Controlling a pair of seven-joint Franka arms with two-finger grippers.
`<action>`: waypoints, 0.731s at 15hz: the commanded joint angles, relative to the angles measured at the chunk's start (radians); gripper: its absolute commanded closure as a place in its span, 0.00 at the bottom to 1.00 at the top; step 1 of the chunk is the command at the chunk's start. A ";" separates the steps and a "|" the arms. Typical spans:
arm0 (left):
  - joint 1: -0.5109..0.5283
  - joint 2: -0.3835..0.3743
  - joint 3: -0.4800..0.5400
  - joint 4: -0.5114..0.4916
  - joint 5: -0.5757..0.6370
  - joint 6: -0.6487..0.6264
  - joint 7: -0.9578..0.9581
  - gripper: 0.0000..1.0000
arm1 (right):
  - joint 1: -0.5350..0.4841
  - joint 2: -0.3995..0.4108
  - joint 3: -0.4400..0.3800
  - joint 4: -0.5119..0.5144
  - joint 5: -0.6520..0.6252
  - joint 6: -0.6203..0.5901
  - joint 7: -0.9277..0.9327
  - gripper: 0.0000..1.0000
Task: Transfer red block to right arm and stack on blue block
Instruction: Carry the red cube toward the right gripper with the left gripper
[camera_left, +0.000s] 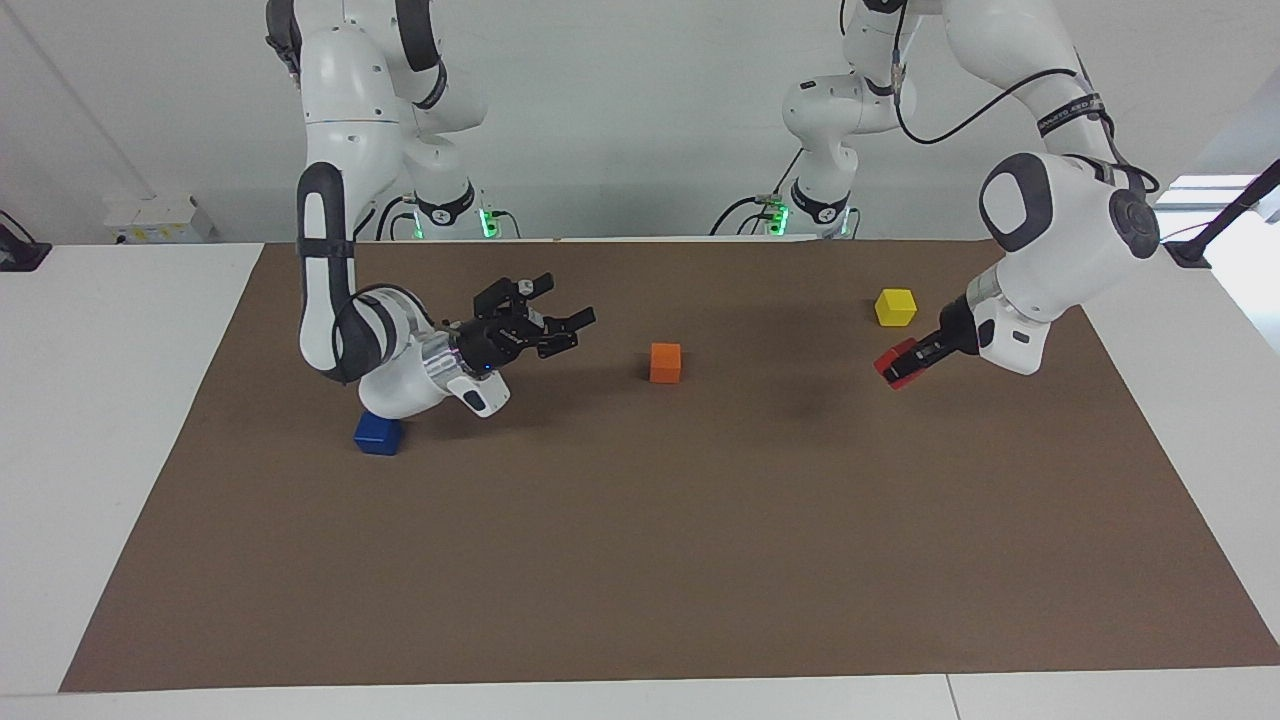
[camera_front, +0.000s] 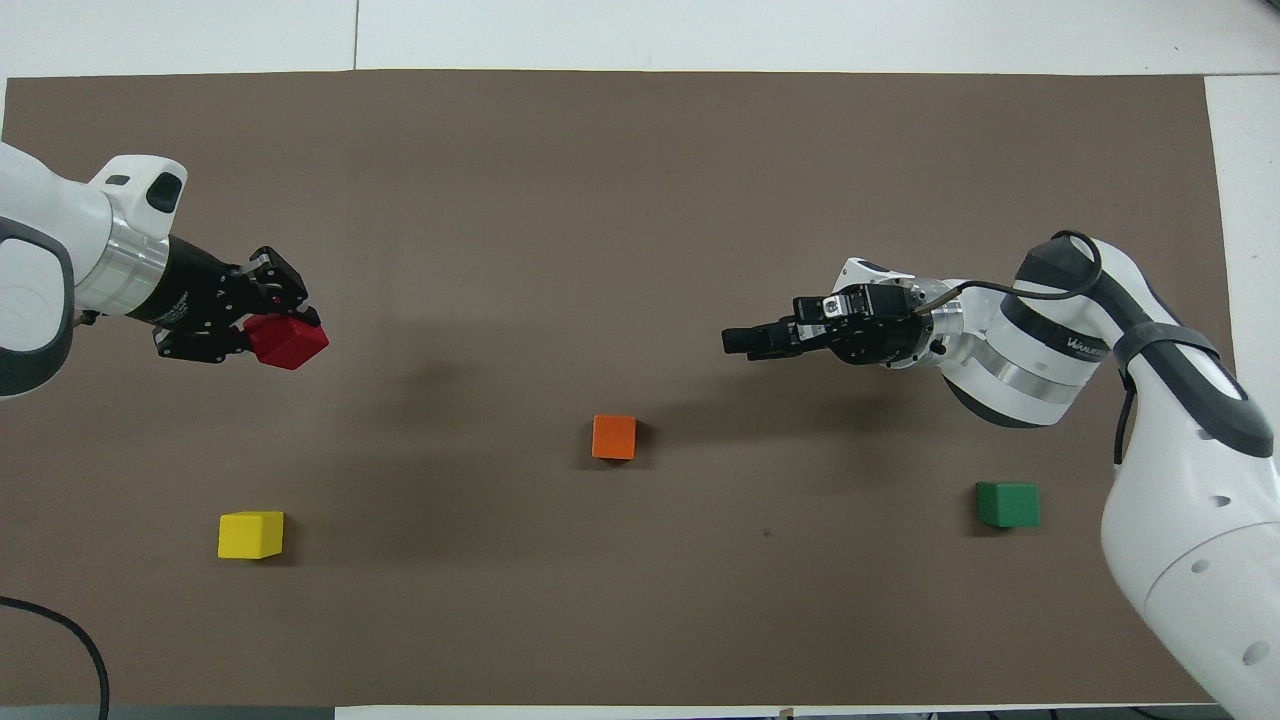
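Red block (camera_left: 893, 362): clamped between the fingers of the left gripper (camera_left: 905, 363), tilted, lifted clear of the brown mat (camera_left: 640, 560) over the left arm's end of the table.
Left gripper: points nearly straight down; in the overhead view its fingers (camera_front: 268, 268) close on the block's sides.
Right gripper (camera_left: 560, 327): up in the air over the mat at the right arm's end, pointing toward the orange block (camera_left: 665, 362), fingers spread apart and holding nothing.
Blue block (camera_left: 378, 434): on the mat below the right arm (camera_left: 385, 350); probably just clear of the wrist above it.
Hidden: the blue block is covered by the right arm in the overhead view; the green block (camera_front: 1007, 504) shows only there.
Yellow block (camera_left: 895, 306): on the mat, nearer to the robots than the red block's shadow.
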 joint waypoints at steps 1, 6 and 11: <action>-0.032 -0.085 0.012 -0.013 -0.093 -0.094 -0.205 1.00 | 0.015 0.043 -0.001 0.031 0.032 0.007 -0.022 0.00; -0.102 -0.183 0.005 -0.014 -0.186 -0.131 -0.688 1.00 | 0.037 0.044 -0.001 0.031 0.065 0.023 -0.037 0.00; -0.194 -0.185 0.005 -0.022 -0.316 -0.003 -1.035 1.00 | 0.077 0.047 -0.001 0.034 0.115 0.048 -0.060 0.00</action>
